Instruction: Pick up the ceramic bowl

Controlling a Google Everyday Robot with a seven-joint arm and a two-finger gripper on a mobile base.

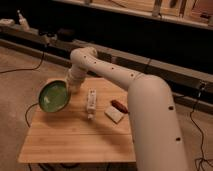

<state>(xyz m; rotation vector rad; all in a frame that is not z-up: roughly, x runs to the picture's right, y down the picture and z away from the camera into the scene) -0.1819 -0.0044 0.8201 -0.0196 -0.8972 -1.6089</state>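
Camera view: one ceramic bowl (54,96) tilted at pincer (70,89)

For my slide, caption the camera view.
Gripper lifts the tilted ceramic bowl off the wooden table.

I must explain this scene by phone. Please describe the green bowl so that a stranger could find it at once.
Find the wooden table under the big white robot arm. At the table's far left corner, the arm's end effector meets the ceramic bowl, which is tilted up with its inside facing the camera. It is the only round, glossy green thing; its neighbours are a narrow white object and a small flat white piece.
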